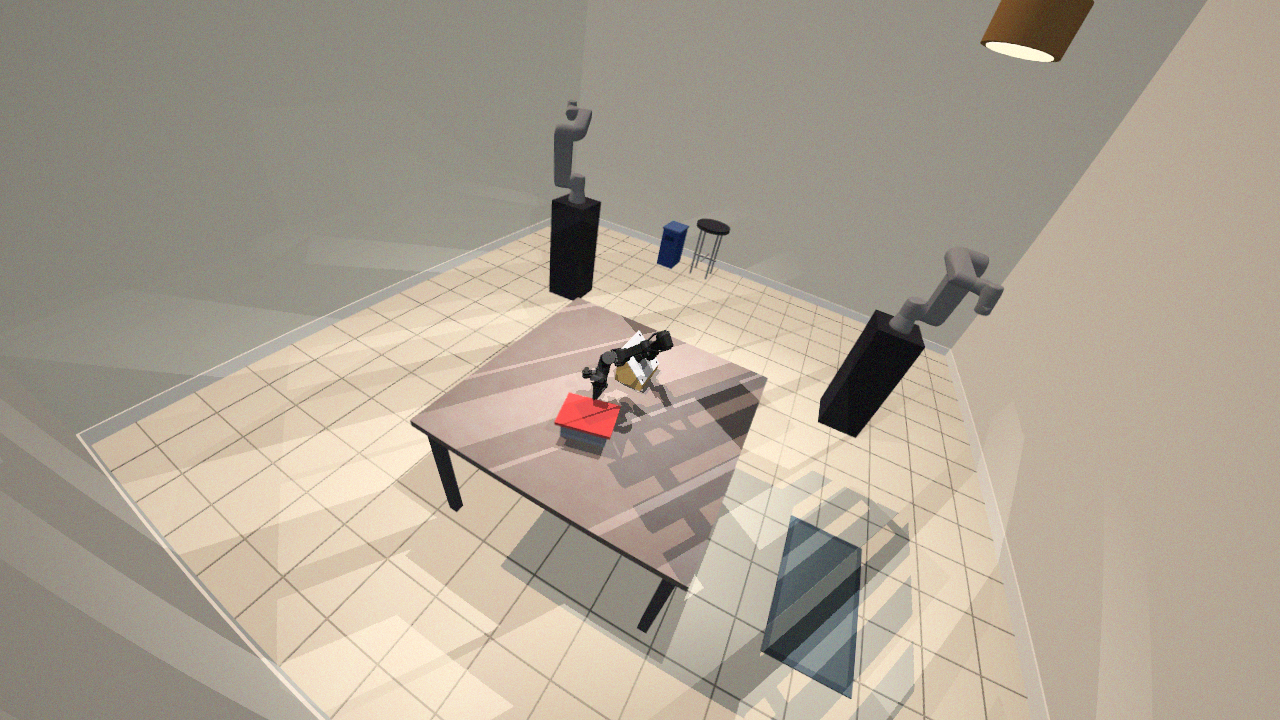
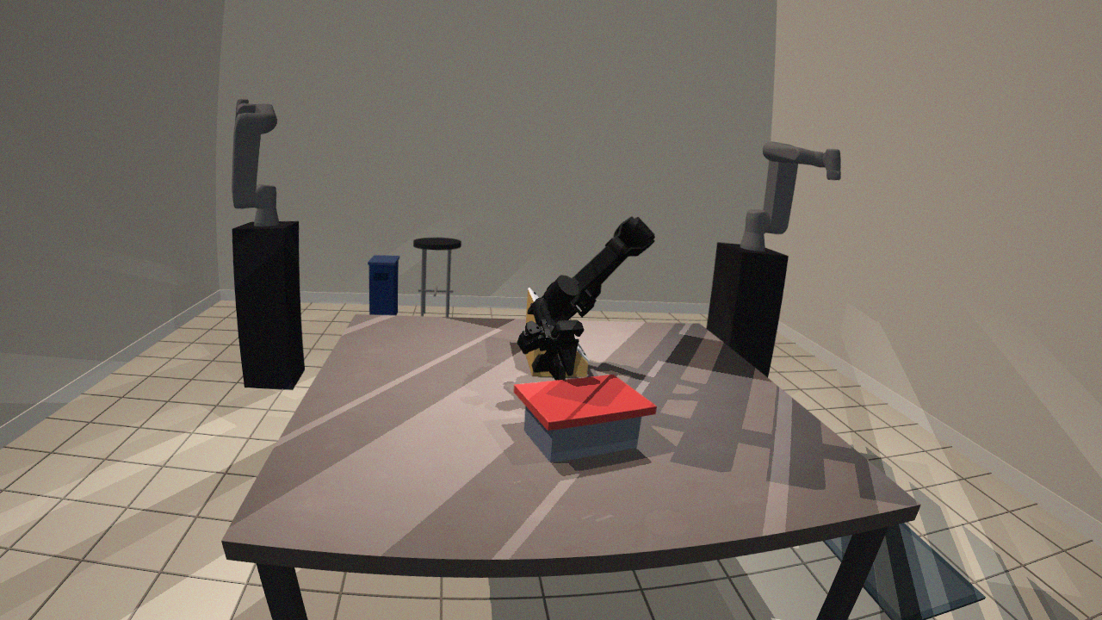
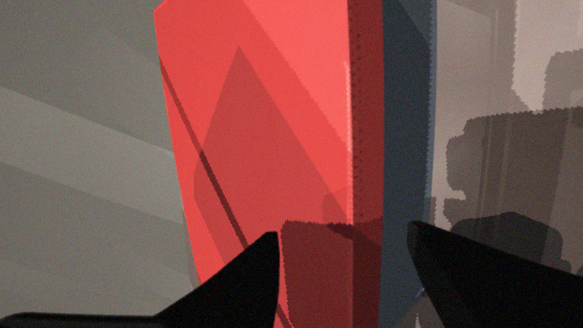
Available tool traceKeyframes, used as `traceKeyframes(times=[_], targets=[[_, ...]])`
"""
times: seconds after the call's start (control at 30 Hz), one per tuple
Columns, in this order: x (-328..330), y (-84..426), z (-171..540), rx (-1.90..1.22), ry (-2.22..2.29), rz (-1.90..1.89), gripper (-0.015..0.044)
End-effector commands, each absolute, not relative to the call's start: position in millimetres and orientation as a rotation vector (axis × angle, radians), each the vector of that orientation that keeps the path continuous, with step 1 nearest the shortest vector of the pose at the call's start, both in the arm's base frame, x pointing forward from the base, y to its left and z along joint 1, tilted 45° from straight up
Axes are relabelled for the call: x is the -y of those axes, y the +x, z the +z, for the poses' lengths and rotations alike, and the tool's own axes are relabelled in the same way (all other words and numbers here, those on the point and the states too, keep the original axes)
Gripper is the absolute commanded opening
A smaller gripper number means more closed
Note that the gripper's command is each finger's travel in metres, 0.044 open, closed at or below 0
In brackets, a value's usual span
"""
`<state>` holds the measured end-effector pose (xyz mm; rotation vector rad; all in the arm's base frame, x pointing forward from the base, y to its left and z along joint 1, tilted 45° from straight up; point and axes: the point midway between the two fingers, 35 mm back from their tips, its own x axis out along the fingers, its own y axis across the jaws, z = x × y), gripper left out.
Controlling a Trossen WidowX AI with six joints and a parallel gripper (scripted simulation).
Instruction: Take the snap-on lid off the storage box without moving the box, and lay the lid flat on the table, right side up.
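The red lid (image 1: 586, 414) (image 2: 583, 399) (image 3: 264, 150) lies flat on top of the blue-grey storage box (image 1: 585, 437) (image 2: 597, 438) (image 3: 405, 137), which stands on the table (image 1: 501, 402) (image 2: 369, 478). My gripper (image 1: 597, 394) (image 2: 560, 375) (image 3: 342, 238) is partly open at the lid's far edge. In the wrist view its left fingertip shows over the lid's top and its right fingertip over the box's side wall, with the lid's rim between them. Nothing is gripped. Contact with the lid cannot be made out.
A yellow and white angled stand (image 1: 635, 371) (image 2: 579, 363) is behind the gripper, close to the arm. Dark shadows fall across the table to the right of the box. Two grey arms on black pedestals (image 1: 573, 250) (image 1: 868, 376) stand on the floor beyond the table.
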<state>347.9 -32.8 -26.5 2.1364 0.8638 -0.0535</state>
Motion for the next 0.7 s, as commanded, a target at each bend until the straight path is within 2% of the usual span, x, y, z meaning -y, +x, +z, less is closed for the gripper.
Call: traceKeyframes(times=[0.0,0.23,0.3,0.67], targets=[[29.5,353.6,-29.2,-0.862,2.140,-0.053,0.0235],[23.1,359.7,-30.9,-0.858,2.146,-0.047,0.0235],[23.1,359.7,-30.9,-0.858,2.146,-0.047,0.0183],[23.1,359.7,-30.9,-0.858,2.146,-0.047,0.0109]])
